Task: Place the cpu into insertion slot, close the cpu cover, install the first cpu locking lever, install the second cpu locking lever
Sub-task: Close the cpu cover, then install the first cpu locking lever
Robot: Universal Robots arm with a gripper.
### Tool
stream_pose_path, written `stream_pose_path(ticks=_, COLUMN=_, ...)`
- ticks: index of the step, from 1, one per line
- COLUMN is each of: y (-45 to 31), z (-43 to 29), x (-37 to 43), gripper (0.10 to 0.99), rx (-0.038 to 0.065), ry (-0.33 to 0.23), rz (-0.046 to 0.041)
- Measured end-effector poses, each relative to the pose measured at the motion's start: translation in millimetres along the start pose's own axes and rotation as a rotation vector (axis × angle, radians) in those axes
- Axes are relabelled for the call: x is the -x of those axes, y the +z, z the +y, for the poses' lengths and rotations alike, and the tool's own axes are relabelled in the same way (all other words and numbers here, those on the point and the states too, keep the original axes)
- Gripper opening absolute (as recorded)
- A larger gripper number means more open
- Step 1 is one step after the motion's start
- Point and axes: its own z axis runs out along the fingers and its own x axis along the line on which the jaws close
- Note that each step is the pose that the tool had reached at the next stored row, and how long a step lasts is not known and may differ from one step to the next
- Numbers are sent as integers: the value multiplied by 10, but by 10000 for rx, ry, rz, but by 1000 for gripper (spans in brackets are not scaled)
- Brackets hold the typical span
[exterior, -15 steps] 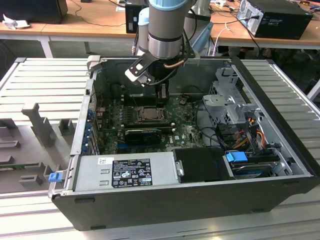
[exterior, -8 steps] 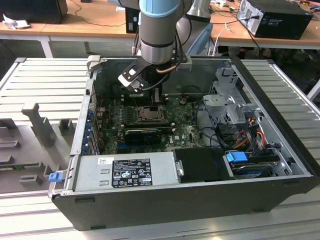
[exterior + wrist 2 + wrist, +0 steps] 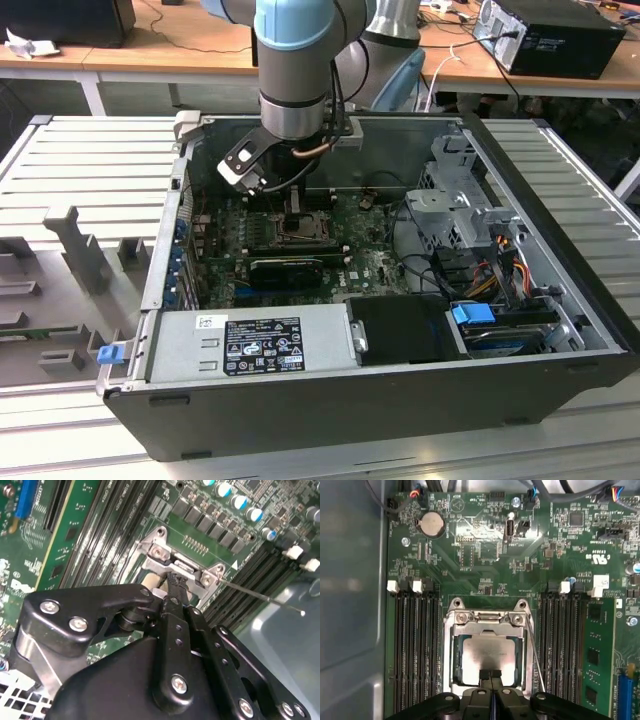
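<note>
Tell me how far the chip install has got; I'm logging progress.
Done: the chip lies in the socket, and the cover looks lowered over it. In hand: the shut gripper rests at the cover's edge. Left: a thin locking lever sticks out free, not latched.

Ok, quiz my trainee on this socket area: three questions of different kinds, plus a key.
1. True or false: the cpu hangs from the end effector.
2. The end effector's tip is nearest: A) the coin cell, B) the cpu cover's edge, C) a memory slot.
3. Fill in: the cpu's grey top shows through the cover's ____.
Key: 1 false; 2 B; 3 window.
</note>
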Motion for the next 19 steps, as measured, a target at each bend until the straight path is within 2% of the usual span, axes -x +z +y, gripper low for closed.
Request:
stream_pose_path(ticks=3, y=15, z=-1, x=1, gripper=106, rx=-2, ry=0, rz=-4)
stream_pose_path(ticks=5, y=-44, z=2, x=-2, gripper=106, rx=0, ry=0, rz=0)
stream_pose_path(ticks=6, y=-46, z=31, x=-2, gripper=106, rx=-10, ry=2, rz=3)
stream_pose_path(ticks=7, y=-46, z=105, x=0, gripper=106, rx=-51, ry=2, rz=1)
stream_pose_path(ticks=8, y=-45, z=146, x=1, gripper=106, rx=-61, ry=3, rz=1)
stream_pose_path(ticks=11, y=-44, z=205, x=2, gripper=106, rx=-67, ry=3, rz=1)
stream_pose_path(ticks=14, y=-44, z=239, x=2, gripper=106, rx=-70, ry=3, rz=0)
stream_pose_path(ticks=19, y=-61, z=248, x=2, gripper=106, rx=-70, ry=3, rz=1)
